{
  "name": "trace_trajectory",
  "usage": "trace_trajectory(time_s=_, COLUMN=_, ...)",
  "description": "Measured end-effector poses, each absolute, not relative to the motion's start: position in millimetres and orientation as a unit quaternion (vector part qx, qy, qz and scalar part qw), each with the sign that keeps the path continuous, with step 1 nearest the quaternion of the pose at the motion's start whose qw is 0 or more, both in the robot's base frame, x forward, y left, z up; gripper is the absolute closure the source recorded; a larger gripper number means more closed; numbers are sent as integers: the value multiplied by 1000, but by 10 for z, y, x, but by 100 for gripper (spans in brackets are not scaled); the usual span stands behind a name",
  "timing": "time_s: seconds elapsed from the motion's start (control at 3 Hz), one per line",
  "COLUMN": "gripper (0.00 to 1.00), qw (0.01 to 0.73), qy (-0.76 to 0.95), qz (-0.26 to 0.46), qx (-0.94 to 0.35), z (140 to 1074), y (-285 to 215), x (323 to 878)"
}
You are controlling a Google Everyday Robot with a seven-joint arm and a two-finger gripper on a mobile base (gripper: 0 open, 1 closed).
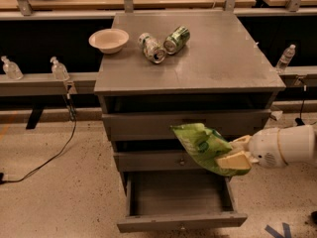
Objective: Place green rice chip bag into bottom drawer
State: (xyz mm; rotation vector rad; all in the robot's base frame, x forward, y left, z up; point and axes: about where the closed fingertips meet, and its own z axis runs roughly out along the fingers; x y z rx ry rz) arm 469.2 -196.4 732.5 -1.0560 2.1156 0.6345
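Chip bag (200,144) is hanging in front of the middle drawer (148,161), above the pulled-out bottom drawer (181,221). The gripper (236,151) is reaching in from the right, its jaws pinching the bag's right end. A bowl (109,39), a silver can (152,47) and a green can (177,38) are resting on top of the drawer cabinet.

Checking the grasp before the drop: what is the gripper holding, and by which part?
The gripper holds the green rice chip bag by its right end, above the open bottom drawer.
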Motion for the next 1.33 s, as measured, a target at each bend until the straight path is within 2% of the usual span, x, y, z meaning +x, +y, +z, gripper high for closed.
trace_trajectory(time_s=0.33, gripper=100, qw=285, qy=796, qz=277, qx=-456, z=6428, y=-1911, x=4998)
trace_trajectory(time_s=1.0, gripper=100, qw=214, qy=734, qz=373, qx=-525, z=4841, y=-1784, x=5144)
trace_trajectory(time_s=1.33, gripper=100, qw=215, qy=736, qz=373, qx=-523, z=4849, y=-1766, x=5131)
